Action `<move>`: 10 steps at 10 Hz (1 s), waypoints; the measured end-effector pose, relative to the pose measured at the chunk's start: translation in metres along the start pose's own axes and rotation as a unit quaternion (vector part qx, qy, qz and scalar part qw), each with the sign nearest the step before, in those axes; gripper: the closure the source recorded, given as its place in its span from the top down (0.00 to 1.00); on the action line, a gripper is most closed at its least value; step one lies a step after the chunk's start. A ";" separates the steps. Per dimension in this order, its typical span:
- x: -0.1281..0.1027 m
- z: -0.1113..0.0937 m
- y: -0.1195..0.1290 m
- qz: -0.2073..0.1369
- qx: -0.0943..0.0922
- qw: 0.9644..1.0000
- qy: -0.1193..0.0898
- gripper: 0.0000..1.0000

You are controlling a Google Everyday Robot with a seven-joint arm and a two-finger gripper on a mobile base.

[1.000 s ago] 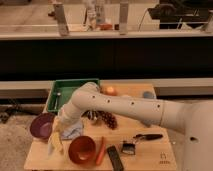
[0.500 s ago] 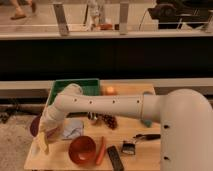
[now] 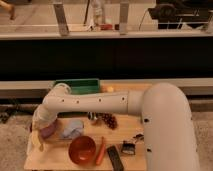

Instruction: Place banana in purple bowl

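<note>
At the table's left edge, low in the camera view:

Banana: the banana hangs pale and near upright just below the arm's end, beside the purple bowl's left rim, its lower tip over the wood near the table's edge.

Gripper: the gripper sits at the arm's low left end and is clamped on the banana's upper part (the fingers themselves are mostly lost against the fruit).

Purple bowl: the purple bowl is largely covered by the wrist; only a violet sliver shows to the right of the banana.

Arm: the white arm runs from a bulky shoulder at the right, across the table's middle, then bends down at an elbow on the left.

Cloth: a pale blue cloth lies just right of the purple bowl.

Orange bowl: an orange bowl stands near the front, with an orange stick leaning just beside its right side.

Behind the arm: a green bin and a round orange fruit.

Centre: a dark grape cluster under the forearm.

Table: the wooden table bears all of it.
</note>
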 end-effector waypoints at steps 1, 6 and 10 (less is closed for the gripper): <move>0.005 0.003 0.000 -0.009 0.000 1.000 -0.003 0.00; 0.033 0.016 -0.009 -0.045 -0.015 0.998 -0.033 0.14; 0.048 0.012 -0.005 -0.055 -0.032 0.997 -0.047 0.55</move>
